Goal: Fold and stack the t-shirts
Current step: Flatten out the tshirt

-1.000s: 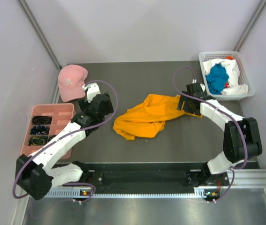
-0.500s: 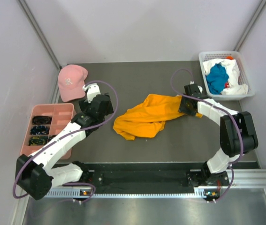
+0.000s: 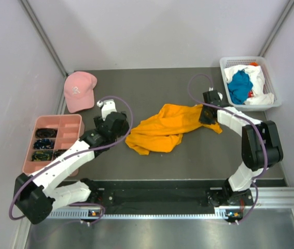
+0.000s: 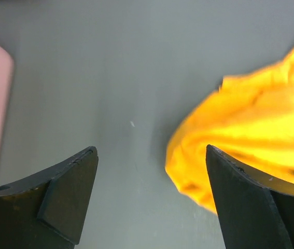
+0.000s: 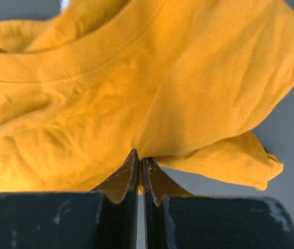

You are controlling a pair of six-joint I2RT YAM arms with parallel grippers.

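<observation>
Right wrist view: right tool (image 5: 140,158) clenched on the orange-yellow t-shirt (image 5: 136,88); left wrist view: left tool (image 4: 151,151) released, jaws apart, above the table (image 4: 110,67).

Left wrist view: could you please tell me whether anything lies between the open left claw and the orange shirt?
Nothing visible does. Only bare table separates the open left claw from the orange shirt, whose near edge lies ahead, toward the right finger.

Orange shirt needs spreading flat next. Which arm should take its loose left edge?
Left. The left gripper is open and sits right beside the loose edge of the orange t-shirt. The right gripper is shut on the shirt's right end, so it can anchor that side.
</observation>
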